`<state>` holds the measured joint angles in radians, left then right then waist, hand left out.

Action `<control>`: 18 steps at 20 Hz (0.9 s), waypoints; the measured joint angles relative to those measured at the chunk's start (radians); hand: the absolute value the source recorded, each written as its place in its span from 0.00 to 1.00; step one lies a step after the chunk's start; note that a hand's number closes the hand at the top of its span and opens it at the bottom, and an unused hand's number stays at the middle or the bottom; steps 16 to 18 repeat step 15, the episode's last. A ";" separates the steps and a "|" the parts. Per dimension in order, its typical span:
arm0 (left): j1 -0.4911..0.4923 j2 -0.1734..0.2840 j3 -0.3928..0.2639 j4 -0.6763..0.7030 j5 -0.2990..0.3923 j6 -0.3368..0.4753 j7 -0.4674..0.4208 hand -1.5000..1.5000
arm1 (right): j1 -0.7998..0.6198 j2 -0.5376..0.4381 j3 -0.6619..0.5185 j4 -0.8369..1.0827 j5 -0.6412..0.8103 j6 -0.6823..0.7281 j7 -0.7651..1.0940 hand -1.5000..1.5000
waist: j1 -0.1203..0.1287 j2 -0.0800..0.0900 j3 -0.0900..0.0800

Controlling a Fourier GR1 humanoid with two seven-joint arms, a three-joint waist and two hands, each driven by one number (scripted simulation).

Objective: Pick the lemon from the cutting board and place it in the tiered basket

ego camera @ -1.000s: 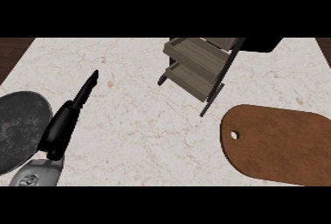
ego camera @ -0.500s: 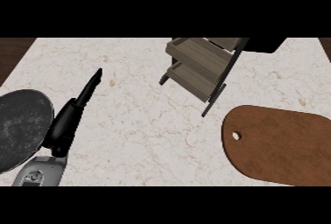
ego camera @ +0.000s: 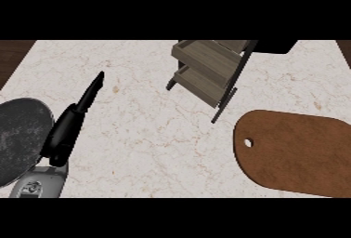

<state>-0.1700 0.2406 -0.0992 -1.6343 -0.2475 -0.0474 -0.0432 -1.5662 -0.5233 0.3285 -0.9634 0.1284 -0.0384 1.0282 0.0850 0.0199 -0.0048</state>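
Lying at about four o'clock on the pale marble-patterned table (ego camera: 151, 139) is one brown oval wooden cutting board (ego camera: 302, 153) with a small round hole near its left end; its top shows bare brown wood, and the lemon cannot be made out on it or anywhere else in the head view. One grey wooden tiered basket with a black frame (ego camera: 209, 69) stands at about one o'clock, two slatted trays showing one under the other, its dark legs slanting down toward the board's upper left edge and ending just short of it. At nine o'clock a single dark grey round plate (ego camera: 21, 139) sits partly cut off by the left edge. One left hand (ego camera: 72, 123), black, comes up from a grey forearm (ego camera: 37, 183) at seven o'clock; its fingers (ego camera: 93, 90) are straight and drawn together into a narrow point aimed toward twelve o'clock, holding nothing, and it lies just beside the plate's right rim. The stretch of table between this hand and the basket and board carries nothing. The right hand shows nowhere
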 measured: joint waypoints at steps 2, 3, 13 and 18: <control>0.008 -0.004 -0.003 -0.010 -0.002 0.001 0.004 0.50 | -0.022 0.051 -0.024 0.080 0.012 -0.050 -0.039 0.00 | -0.001 0.001 0.001; 0.015 -0.004 -0.003 -0.008 -0.003 0.003 -0.005 0.50 | -0.031 0.073 -0.040 0.114 0.015 -0.079 -0.060 0.00 | -0.001 0.002 0.001; 0.021 -0.005 0.013 -0.013 -0.010 0.013 0.004 0.50 | -0.109 0.121 -0.152 0.312 0.116 -0.450 -0.233 0.00 | -0.031 -0.005 0.002; 0.035 -0.004 0.018 -0.009 -0.013 0.017 0.000 0.50 | -0.121 0.080 -0.161 0.343 0.146 -0.484 -0.229 0.00 | -0.042 -0.009 0.002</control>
